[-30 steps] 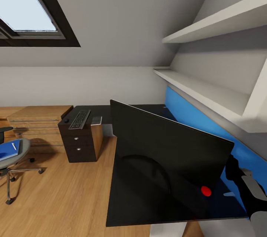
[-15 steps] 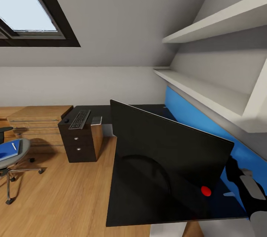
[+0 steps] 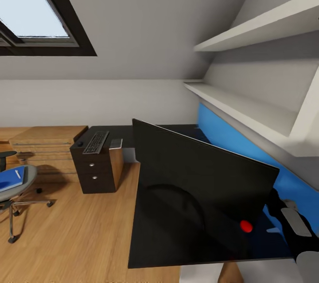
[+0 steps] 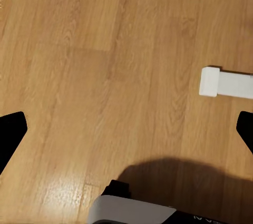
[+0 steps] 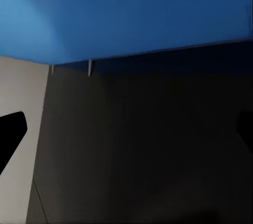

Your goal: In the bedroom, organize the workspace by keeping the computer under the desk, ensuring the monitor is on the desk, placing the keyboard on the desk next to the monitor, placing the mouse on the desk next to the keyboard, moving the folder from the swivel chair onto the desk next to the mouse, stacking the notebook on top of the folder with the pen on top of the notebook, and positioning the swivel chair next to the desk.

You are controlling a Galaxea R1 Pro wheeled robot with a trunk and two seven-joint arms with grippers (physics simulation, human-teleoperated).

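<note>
- Right pincer [image 3: 277, 203], ours, hangs low behind the monitor's far edge, close over the desk [image 3: 177, 247]; both fingertips sit wide apart at the sides of the right wrist view with nothing between them, so it is open and empty.
- Monitor [image 3: 199, 181] stands on the black top just beside that pincer, on the side toward the room, its screen turned at an angle. We judge the arm is kept here because the screen has just been set or nudged into place (a guess from posture only).
- Beyond the pincer, touching the desk's back edge, runs a bright blue wall panel [image 5: 126, 13].
- Left pincer [image 4: 126, 129] points down at bare wooden floor [image 4: 105, 50], fingertips far apart, holding nothing; a white desk leg foot [image 4: 226, 83] lies off to one side of it. Parked clear, we think, so it does not foul the desk.
- Well away from the right pincer, past the monitor and along the far arm of the desk, lies the keyboard [image 3: 95, 142] above the drawer unit [image 3: 95, 172] (too far from the screen to count as next to it).
- Farther still, out on the floor, the swivel chair [image 3: 15, 194] carries the folder [image 3: 11, 179] with the pen [image 3: 17, 173] on it; those steps remain.
</note>
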